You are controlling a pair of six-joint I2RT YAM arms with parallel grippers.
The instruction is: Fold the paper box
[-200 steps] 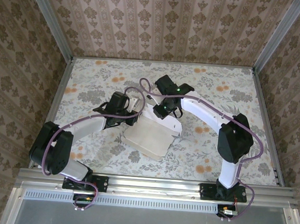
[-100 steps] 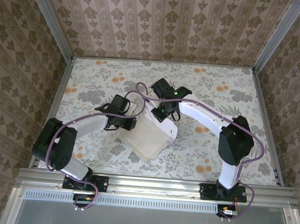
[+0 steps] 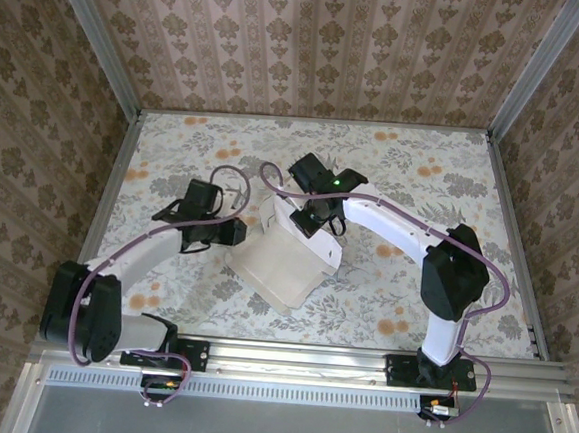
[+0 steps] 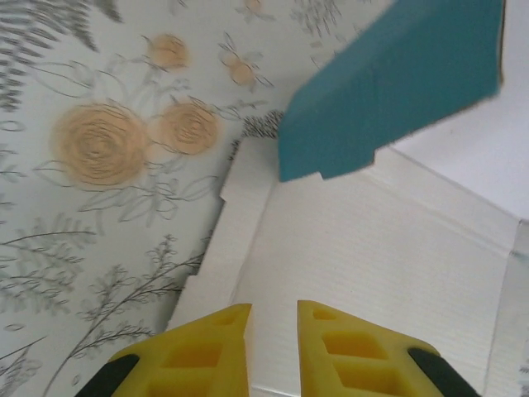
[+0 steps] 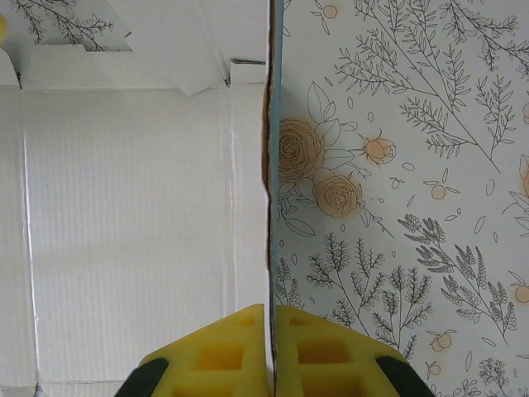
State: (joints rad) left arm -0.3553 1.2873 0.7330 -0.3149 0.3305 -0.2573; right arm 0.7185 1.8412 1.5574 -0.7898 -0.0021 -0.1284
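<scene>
The paper box (image 3: 281, 264) lies mid-table with its off-white inside up. In the left wrist view its inner panel (image 4: 372, 248) spreads ahead, and a turquoise flap (image 4: 388, 83) stands up at its far side. My left gripper (image 3: 240, 233) hovers at the box's left edge; its yellow fingers (image 4: 207, 347) stand a little apart, open (image 4: 274, 318), with nothing between them. My right gripper (image 3: 307, 221) is at the box's far end. It is shut (image 5: 269, 318) on a thin upright wall (image 5: 269, 165) of the box, seen edge-on.
The floral tablecloth (image 3: 422, 187) covers the table, bare to the right of the box. Patterned walls enclose three sides, and a metal rail (image 3: 299, 356) runs along the near edge. Purple cables loop over both arms.
My left arm has drawn back to the left, and its gripper now sits off the box's left edge. The right gripper has just closed on the box wall; the box shifted slightly left.
</scene>
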